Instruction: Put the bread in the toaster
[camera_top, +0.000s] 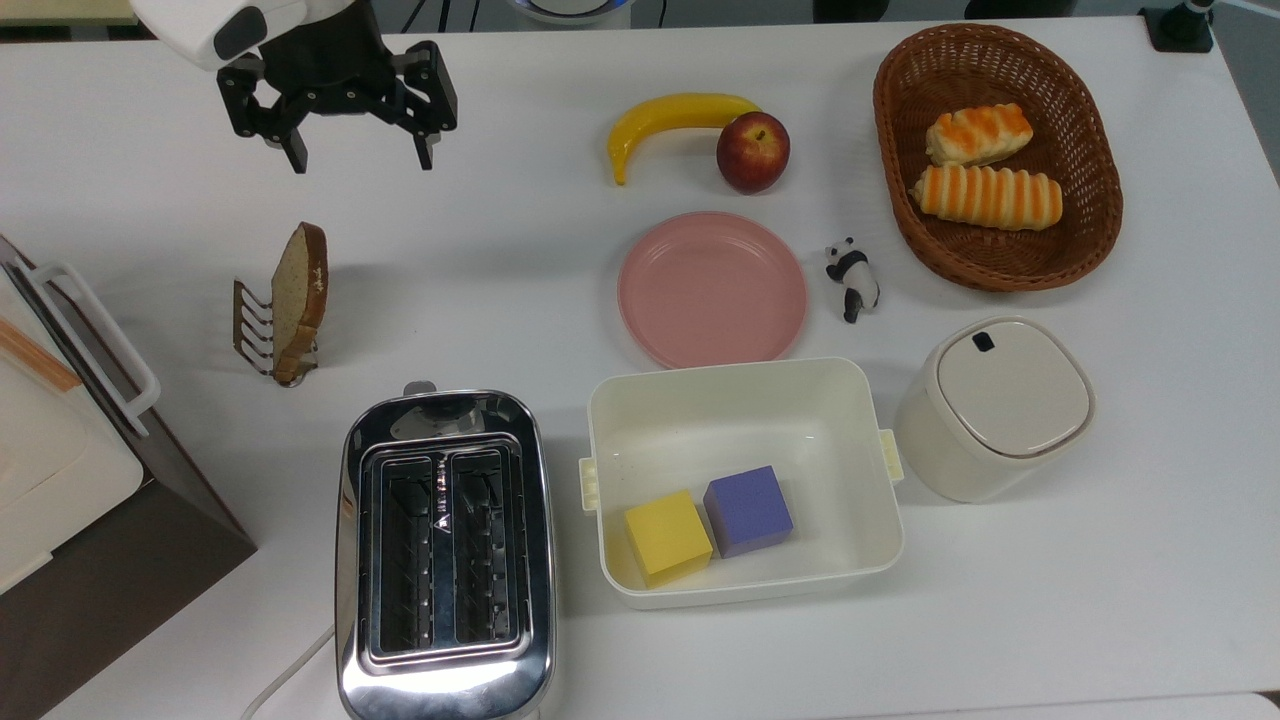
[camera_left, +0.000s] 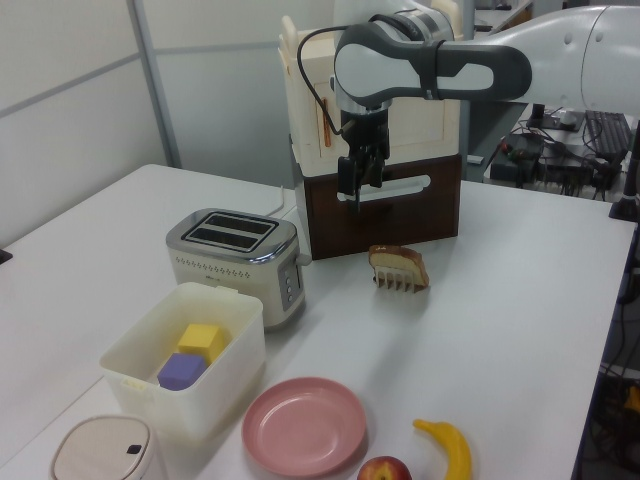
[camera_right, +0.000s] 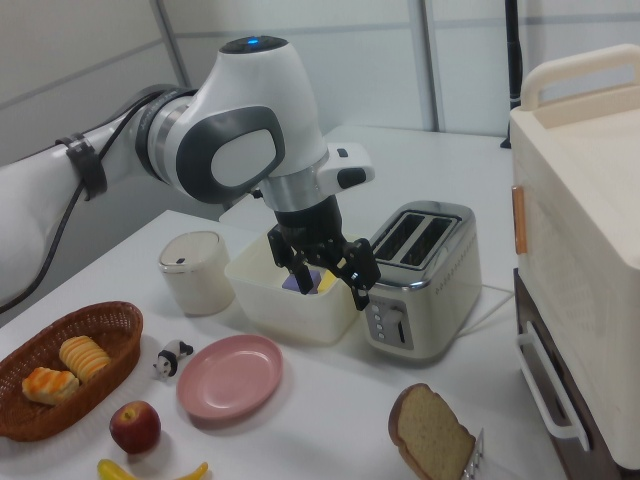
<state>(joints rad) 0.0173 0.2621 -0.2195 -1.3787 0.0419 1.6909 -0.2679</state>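
The bread (camera_top: 300, 290) is a tan slice with a brown crust. It stands on edge, leaning in a small wire rack (camera_top: 250, 325) on the white table. It also shows as bread (camera_left: 400, 262) and bread (camera_right: 430, 435). The chrome two-slot toaster (camera_top: 440, 412) sits nearer the top view's bottom edge, with both slots empty; toaster (camera_left: 235, 255), toaster (camera_right: 420, 275). My gripper (camera_top: 361, 163) hangs open above the table, beyond the bread toward the top view's upper edge, holding nothing. It also shows as gripper (camera_left: 357, 190) and gripper (camera_right: 330, 293).
A cream and brown box with a handle (camera_top: 90, 420) stands at the top view's left. A white tub (camera_top: 740, 400) holds a yellow and a purple cube. A pink plate (camera_top: 712, 288), banana (camera_top: 670, 115), apple (camera_top: 752, 150), panda figure (camera_top: 852, 278), basket (camera_top: 1095, 200) and lidded container (camera_top: 1000, 405) lie right.
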